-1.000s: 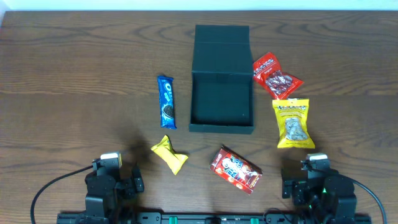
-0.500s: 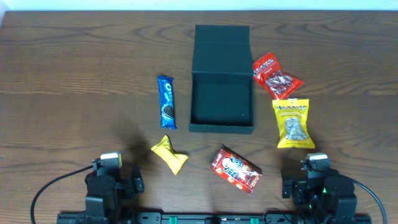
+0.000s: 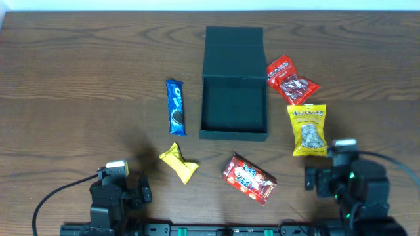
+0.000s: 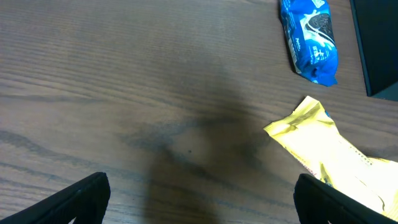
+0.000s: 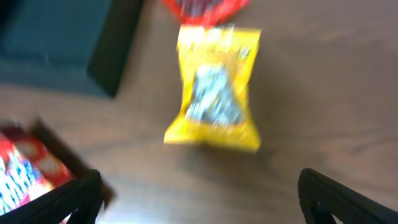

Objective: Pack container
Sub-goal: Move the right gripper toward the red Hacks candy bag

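Note:
The dark teal-black container stands open at the table's middle, its flap lid laid back. Its corner shows in the right wrist view. Around it lie a blue cookie packet, a small yellow packet, a red box-like packet, a red packet and a yellow nut packet. My left gripper is open and empty at the front left, left of the small yellow packet. My right gripper is open and empty just in front of the yellow nut packet.
The blue cookie packet also shows in the left wrist view. The red box-like packet shows at the left edge of the right wrist view. The wooden table has bare room on the far left and far right.
My right arm has moved forward from the table's front edge toward the yellow nut packet. The left arm and all the packets have not moved.

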Motion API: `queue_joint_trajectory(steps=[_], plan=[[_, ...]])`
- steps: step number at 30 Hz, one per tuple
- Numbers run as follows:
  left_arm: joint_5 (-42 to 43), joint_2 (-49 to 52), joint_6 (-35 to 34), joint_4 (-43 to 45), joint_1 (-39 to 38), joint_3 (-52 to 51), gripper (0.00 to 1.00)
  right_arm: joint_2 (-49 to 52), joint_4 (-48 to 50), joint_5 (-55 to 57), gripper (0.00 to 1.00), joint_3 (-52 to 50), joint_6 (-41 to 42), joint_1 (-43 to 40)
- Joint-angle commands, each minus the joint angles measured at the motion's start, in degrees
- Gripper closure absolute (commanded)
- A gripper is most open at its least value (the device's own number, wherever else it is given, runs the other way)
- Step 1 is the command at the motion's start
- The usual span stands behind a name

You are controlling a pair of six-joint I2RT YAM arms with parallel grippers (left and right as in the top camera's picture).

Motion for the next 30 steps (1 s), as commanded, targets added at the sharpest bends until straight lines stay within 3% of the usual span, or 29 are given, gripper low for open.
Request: queue_joint_trajectory(steps=[1, 12, 18, 30], plan=[[0.0, -0.3, 1.0, -1.2, 0.4, -2.1, 0.05, 4.7, 1.3, 3.1, 0.01, 6.6, 0.9, -0.7], [0.0, -0.3, 1.0, -1.2, 0.4, -2.1, 0.05, 23.1, 0.3, -0.6, 0.01, 23.3, 3.2, -0.7], [0.0, -0.3, 1.0, -1.2, 0.4, -2.1, 0.05, 28.3, 2.2, -4.4, 0.01, 23.7, 8.1, -0.7], [0.0, -0.3, 1.0, -1.2, 0.4, -2.1, 0.05, 38.9, 0.0, -4.7, 0.01, 23.8, 7.7, -0.6]])
